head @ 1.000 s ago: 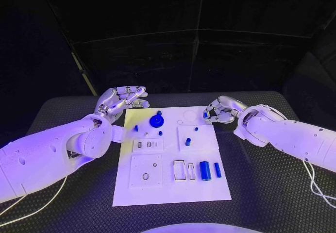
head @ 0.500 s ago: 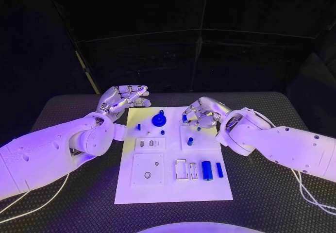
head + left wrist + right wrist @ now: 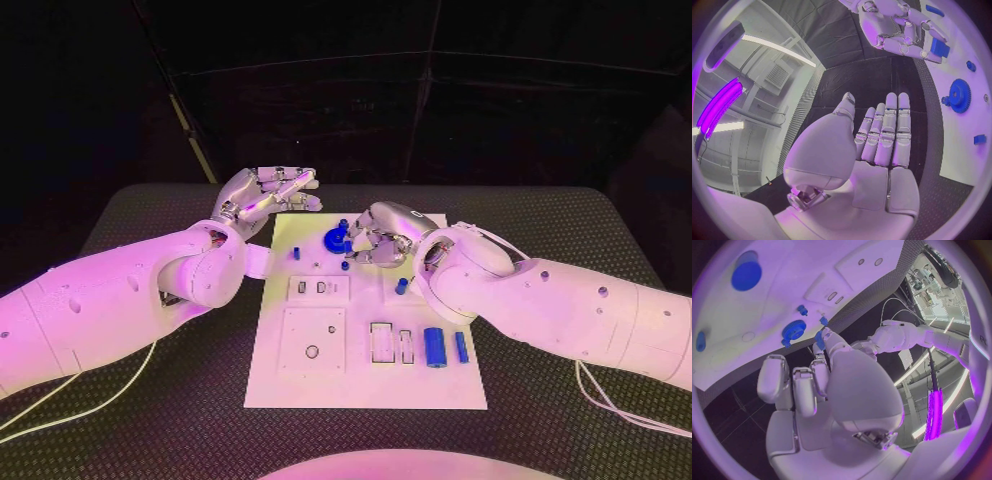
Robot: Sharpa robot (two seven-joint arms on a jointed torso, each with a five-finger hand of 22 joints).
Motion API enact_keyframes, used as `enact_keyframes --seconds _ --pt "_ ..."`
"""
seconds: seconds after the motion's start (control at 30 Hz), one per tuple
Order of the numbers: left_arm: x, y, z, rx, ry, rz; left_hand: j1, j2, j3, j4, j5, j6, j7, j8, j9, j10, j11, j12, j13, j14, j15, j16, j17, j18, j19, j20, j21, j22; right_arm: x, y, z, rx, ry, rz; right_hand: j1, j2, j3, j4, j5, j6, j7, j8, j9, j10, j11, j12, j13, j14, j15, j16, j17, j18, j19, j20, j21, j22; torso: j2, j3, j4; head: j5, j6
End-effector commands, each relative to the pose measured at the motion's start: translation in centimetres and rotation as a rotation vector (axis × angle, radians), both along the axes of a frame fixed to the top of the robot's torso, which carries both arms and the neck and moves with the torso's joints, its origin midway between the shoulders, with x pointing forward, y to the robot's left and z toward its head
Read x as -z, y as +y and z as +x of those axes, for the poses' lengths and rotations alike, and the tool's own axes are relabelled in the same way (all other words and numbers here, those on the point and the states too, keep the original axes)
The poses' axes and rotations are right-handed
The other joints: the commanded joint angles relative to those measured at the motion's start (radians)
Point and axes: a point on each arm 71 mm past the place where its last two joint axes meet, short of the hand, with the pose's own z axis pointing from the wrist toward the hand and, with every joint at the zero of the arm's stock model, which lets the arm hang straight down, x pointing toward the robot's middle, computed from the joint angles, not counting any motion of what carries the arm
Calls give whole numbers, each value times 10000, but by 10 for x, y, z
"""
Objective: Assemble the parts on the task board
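Here the white task board (image 3: 361,385) lies in the middle of the black bench (image 3: 577,230). The right hand (image 3: 378,236) hovers over the board's far end, just beside the blue gear (image 3: 336,239), its fingers (image 3: 795,390) curled in; they pinch a small blue piece (image 3: 819,338). The left hand (image 3: 264,193) hangs beyond the board's far left corner, its fingers (image 3: 891,131) straight, side by side and holding nothing. Blue cylinders (image 3: 434,347) lie near the board's right edge.

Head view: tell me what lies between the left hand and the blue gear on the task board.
In the head view, between the left hand and the blue gear there is just bare white task board surface; a small blue peg stands slightly nearer the robot.
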Motion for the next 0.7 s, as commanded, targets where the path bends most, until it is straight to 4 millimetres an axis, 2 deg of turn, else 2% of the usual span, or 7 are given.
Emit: enact_keyframes --seconds 0.03,0.17,0.3,0.7 --pt "-1 -2 1 101 -66 -39 5 59 -59 17 -37 47 -2 -39 -11 93 12 -27 -10 53 35 -35 17 140 73 27 -59 -16 5 8 -2 -59 -221 -823 -43 50 113 70 -45 380 -277 268 241 63 -52 -42 -15 850 -88 5 1610 -135 0 -36 23 1 9 11 6 44 -18" --pt "-1 -4 1 120 -61 -49 6 60 -59 16 -37 48 -2 -39 -11 94 12 -28 -10 53 35 -36 17 140 73 27 -59 -16 12 19 -5 -311 -186 -1055 -43 49 114 69 -45 380 -277 268 241 62 -52 -44 -16 850 -88 5 1610 -135 0 -36 22 0 8 25 -11 78 -56" --pt "-1 -5 1 130 -57 -54 8 61 -59 15 -37 49 -1 -41 -11 95 11 -30 -10 52 35 -39 18 140 73 27 -60 -18 18 29 -7 -510 -132 -1227 -44 43 117 63 -48 380 -279 269 242 55 -54 -54 -27 850 -89 5 1610 -133 -4 -37 20 -6 6 23 -28 118 -76" --pt "-1 -6 2 148 -56 -66 15 65 -60 10 -37 54 -3 -45 -11 100 11 -34 -9 50 35 -46 20 139 72 28 -64 -21 31 40 -12 -891 101 -1520 -166 -27 118 65 -74 362 -269 264 246 46 -49 -72 -31 848 -91 0 1600 -132 -13 -42 11 -17 0 19 -8 169 -138"
